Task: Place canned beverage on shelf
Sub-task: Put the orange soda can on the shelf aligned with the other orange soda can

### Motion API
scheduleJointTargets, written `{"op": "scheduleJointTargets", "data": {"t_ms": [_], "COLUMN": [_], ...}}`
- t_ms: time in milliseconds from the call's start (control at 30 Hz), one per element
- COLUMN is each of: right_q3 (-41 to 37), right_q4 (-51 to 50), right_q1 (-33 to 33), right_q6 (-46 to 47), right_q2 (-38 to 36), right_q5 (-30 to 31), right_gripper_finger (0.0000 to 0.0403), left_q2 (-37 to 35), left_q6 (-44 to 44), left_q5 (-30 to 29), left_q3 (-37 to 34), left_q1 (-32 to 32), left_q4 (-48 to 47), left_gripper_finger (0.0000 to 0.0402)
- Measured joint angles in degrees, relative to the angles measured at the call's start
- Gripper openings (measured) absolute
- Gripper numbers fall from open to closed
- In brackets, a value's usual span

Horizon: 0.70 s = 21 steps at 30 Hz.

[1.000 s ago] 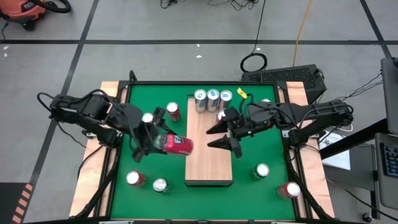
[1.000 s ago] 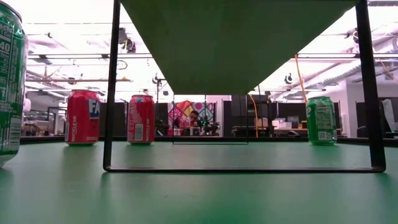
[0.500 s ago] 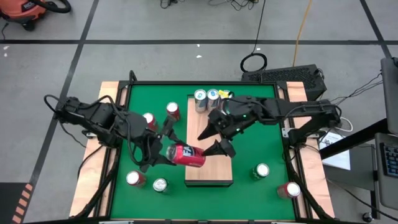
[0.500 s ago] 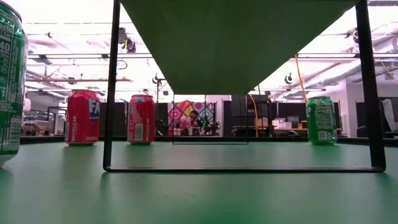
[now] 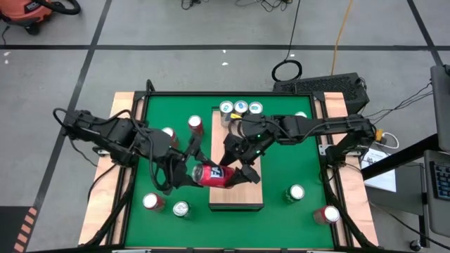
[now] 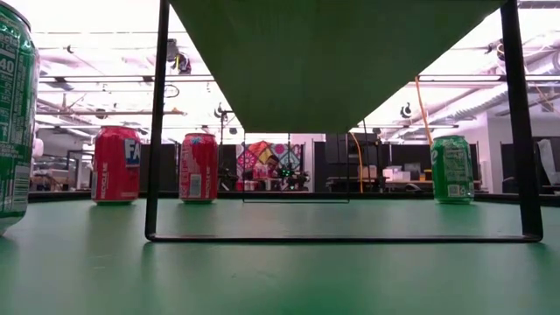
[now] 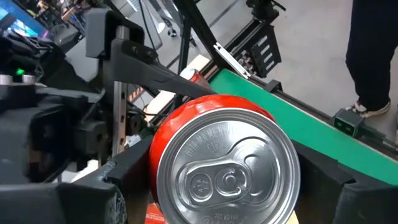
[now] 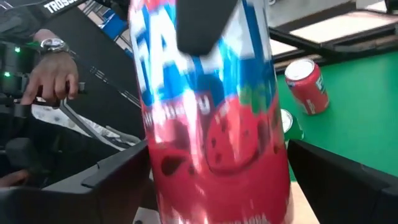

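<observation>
A red canned beverage (image 5: 213, 175) lies on its side in the air over the left edge of the pale wooden shelf (image 5: 246, 197). My left gripper (image 5: 196, 173) is shut on it, coming from the table's left. My right gripper (image 5: 238, 169) reaches in from the right and is open. Its fingers (image 8: 118, 180) stand on either side of the can's body (image 8: 211, 143); I cannot tell if they touch it. In the left wrist view the can's silver top (image 7: 227, 171) faces the camera. The low view shows the shelf's underside (image 6: 332, 52). My left gripper pinches the can's round side wall (image 7: 155, 180) between its two fingers (image 7: 115, 190), which run along the can from its top end. One finger (image 8: 205, 25) lies on the printed side. The fingers come slanting slightly down from the table's left. The can's bottom end points over the shelf.
Three cans (image 5: 241, 107) stand at the shelf's far end. Red cans (image 5: 195, 123) (image 5: 167, 133) stand at the far left; a red (image 5: 151, 202) and a green can (image 5: 181, 209) near left; two more (image 5: 296, 192) (image 5: 328, 214) near right. A person's hand (image 8: 53, 74) shows beyond the table.
My left gripper has carried the red can toward the table's right and near edge and rolled it; the can now lies over the shelf's left edge. My right gripper has swung left and near toward the can, opened wider, and now straddles it.
</observation>
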Motion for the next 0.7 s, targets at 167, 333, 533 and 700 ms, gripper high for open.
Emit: {"op": "scheduleJointTargets", "data": {"t_ms": [167,333,533,700], "right_q3": [0.00,0.00,0.00,-0.01], "right_q4": [0.21,0.38,-0.12,-0.62], "right_q1": [-0.02,-0.07,-0.04,-0.02], "right_q6": [-0.78,-0.77,-0.83,-1.35], "right_q2": [0.00,-0.01,-0.01,-0.01], "right_q5": [-0.04,-3.11,-4.02,-4.30], "right_gripper_finger": [0.0346,0.0314,0.0294,0.0293], "left_q2": [0.29,0.53,1.33,1.46], "left_q6": [0.17,0.95,1.35,0.39], "left_q5": [-0.01,-0.04,-1.18,-2.32], "left_q3": [0.00,0.00,0.06,0.07], "left_q1": [0.17,0.22,0.40,0.46], "left_q4": [-0.08,0.27,0.45,0.72], "left_gripper_finger": [0.0276,0.0276,0.0282,0.0298]}}
